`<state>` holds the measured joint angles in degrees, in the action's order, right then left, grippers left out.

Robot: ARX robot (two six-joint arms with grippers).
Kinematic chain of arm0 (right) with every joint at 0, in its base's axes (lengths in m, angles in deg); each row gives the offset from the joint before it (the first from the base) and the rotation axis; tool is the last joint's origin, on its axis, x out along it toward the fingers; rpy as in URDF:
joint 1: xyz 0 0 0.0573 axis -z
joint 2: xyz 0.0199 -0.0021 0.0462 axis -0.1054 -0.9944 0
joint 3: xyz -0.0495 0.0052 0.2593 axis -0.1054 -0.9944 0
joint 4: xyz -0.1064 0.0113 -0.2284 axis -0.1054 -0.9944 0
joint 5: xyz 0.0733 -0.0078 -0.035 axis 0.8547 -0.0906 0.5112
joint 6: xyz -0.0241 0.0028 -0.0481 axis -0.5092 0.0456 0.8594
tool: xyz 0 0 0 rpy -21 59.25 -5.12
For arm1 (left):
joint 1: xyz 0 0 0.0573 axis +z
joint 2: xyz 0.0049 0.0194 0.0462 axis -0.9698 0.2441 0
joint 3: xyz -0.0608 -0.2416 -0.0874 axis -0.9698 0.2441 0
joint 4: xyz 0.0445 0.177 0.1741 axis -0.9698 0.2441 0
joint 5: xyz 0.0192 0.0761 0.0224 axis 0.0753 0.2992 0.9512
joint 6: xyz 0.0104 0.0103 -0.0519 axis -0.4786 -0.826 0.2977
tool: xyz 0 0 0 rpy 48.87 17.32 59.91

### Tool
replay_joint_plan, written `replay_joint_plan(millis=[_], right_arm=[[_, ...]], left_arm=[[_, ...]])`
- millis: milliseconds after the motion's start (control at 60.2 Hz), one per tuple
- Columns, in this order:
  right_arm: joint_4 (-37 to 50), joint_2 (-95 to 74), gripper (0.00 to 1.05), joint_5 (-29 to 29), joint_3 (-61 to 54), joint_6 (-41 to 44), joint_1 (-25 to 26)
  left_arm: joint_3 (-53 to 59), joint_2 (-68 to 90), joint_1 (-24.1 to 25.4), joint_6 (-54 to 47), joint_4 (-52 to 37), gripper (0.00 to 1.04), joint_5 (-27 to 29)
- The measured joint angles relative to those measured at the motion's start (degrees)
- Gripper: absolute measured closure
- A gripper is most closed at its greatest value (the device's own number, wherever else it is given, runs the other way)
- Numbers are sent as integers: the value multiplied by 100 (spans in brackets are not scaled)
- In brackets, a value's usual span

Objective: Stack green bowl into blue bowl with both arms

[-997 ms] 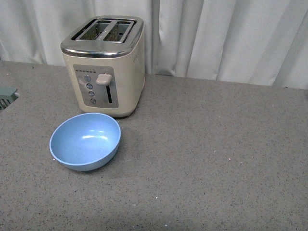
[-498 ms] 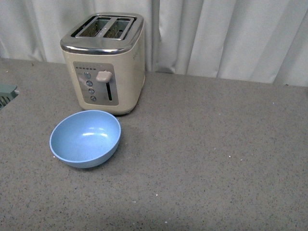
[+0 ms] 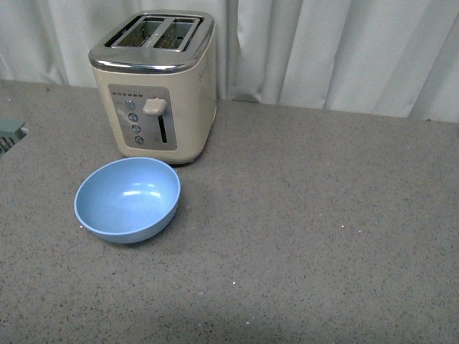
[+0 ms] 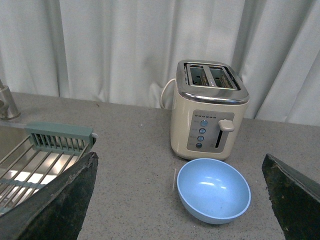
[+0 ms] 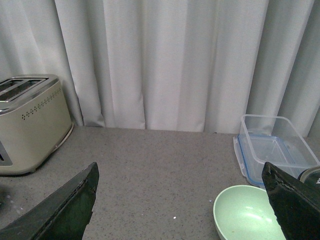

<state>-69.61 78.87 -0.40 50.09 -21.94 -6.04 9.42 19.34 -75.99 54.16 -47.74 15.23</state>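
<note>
The blue bowl (image 3: 128,199) stands empty and upright on the grey counter, just in front of the toaster; the left wrist view also shows the blue bowl (image 4: 213,189). My left gripper (image 4: 182,200) hangs open above the counter, its fingers (image 4: 55,200) wide apart, with the bowl below and between them. The green bowl (image 5: 247,215) shows only in the right wrist view, next to a clear container. My right gripper (image 5: 182,205) is open and empty, and one of its fingers (image 5: 295,200) overlaps the green bowl's edge. Neither arm appears in the front view.
A cream toaster (image 3: 156,82) stands behind the blue bowl, against white curtains. A clear plastic container (image 5: 272,147) with a blue-edged lid sits behind the green bowl. A sink with a wire rack (image 4: 35,160) and a tap (image 4: 6,102) lies off to one side.
The toaster and blue bowl have shifted slightly upward in the front view, so the view has tilted a little. Nothing on the counter has moved.
</note>
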Motion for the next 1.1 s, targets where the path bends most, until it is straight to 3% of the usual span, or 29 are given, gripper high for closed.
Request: replay_joint_plan(millis=[1097], right_arm=[[0, 0, 9, 0, 0, 2, 0]], left_arm=[[0, 0, 0, 0, 0, 6, 0]])
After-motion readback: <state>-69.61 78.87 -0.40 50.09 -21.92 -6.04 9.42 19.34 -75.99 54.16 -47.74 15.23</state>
